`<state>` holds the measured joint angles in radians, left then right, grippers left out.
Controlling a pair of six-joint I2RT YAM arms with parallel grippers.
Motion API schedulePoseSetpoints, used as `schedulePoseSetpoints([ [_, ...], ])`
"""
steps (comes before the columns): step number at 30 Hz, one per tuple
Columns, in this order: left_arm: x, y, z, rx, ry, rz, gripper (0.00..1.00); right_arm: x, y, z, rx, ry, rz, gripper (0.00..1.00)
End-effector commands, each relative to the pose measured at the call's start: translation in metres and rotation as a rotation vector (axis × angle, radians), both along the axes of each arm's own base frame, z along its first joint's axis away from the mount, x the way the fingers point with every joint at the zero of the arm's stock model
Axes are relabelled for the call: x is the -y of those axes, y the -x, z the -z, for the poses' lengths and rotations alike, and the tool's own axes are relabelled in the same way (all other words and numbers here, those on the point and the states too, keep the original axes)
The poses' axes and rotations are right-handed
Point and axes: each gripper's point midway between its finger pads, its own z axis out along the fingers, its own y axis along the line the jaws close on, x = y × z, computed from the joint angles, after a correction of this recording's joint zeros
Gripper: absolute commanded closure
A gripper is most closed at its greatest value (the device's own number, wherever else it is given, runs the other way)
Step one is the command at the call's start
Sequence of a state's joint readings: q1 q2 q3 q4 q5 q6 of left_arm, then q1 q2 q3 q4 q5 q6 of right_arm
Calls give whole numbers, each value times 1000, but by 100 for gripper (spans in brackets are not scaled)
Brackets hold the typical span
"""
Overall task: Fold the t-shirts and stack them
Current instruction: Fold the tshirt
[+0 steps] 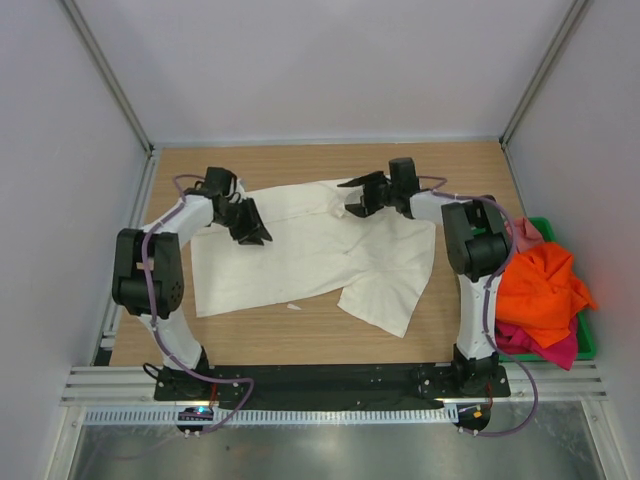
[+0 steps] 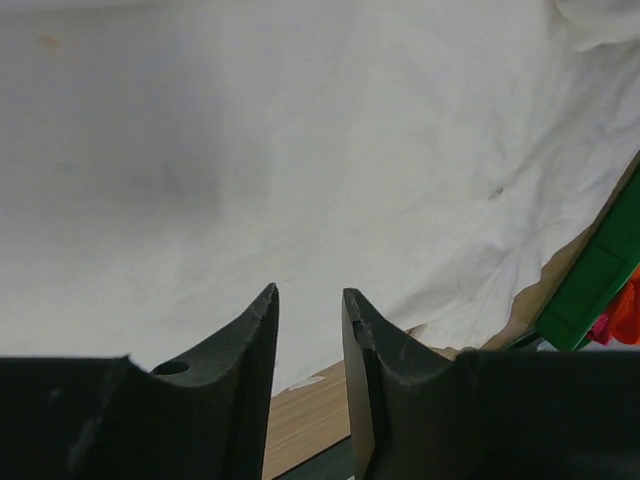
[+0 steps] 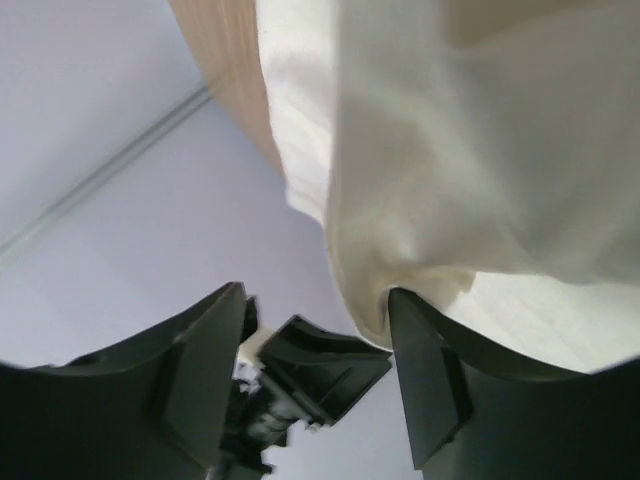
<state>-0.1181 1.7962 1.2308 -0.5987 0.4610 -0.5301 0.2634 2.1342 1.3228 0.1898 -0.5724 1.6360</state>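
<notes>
A large cream-white t-shirt [image 1: 310, 255] lies spread and partly flat on the wooden table [image 1: 300, 340], one sleeve turned toward the front. My left gripper [image 1: 255, 238] hovers over the left part of its body. In the left wrist view the left gripper [image 2: 310, 290] is open a little with nothing between its fingers, and the cream cloth [image 2: 300, 150] lies beyond them. My right gripper [image 1: 348, 198] is at the shirt's far edge. It stands open [image 3: 318, 290], and a lifted fold of the cream shirt [image 3: 480, 150] rests on the tip of one finger [image 3: 420, 340].
A green bin [image 1: 588, 340] at the table's right edge holds an orange t-shirt [image 1: 540, 285], a pink one [image 1: 525, 235] and a magenta one [image 1: 545, 345]. A small white scrap [image 1: 293, 306] lies by the shirt's front hem. Walls enclose the table on three sides.
</notes>
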Motion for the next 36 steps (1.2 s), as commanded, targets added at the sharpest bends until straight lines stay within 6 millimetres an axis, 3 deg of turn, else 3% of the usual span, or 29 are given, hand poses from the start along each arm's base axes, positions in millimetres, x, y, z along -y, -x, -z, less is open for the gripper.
schedulePoseSetpoints([
  [1,44,-21,-34,169,59,87,67,14,-7,-75,350,240,-219,32],
  [2,51,-27,-36,197,45,97,65,27,6,-58,261,372,-270,30],
  [3,70,-28,-39,225,42,138,65,31,-6,-79,342,458,-296,29],
  [5,91,-50,-46,317,17,153,64,51,-2,-74,393,654,-390,27],
  [6,110,-50,-49,340,23,180,64,68,1,-72,370,760,-390,27],
  [8,127,-64,-43,366,2,180,67,86,8,-66,370,857,-423,28],
  [9,142,-73,-53,408,-14,176,69,95,14,-62,350,892,-420,30],
  [11,163,-86,-52,442,-49,167,71,106,23,-44,332,913,-440,38],
  [14,182,-93,-45,471,-111,157,68,115,23,-37,411,969,-458,58],
  [18,187,-104,-50,514,-203,86,63,121,8,-35,516,1025,-478,59],
  [21,187,-102,-42,521,-298,68,56,119,-7,-29,548,1039,-494,49],
  [22,182,-110,-50,541,-337,26,55,122,-10,-29,549,1043,-489,46],
  [24,178,-113,-38,491,-369,-28,54,116,-19,-34,596,1024,-501,41],
  [26,183,-119,-42,504,-365,-55,54,106,-29,-36,668,979,-500,40],
  [31,192,-130,-31,476,-371,-95,52,93,-38,-19,682,913,-527,47],
  [32,196,-134,-39,485,-355,-114,52,91,-42,-19,703,906,-520,51],
  [36,198,-130,-30,444,-364,-128,51,89,-44,-11,707,895,-534,56],
])
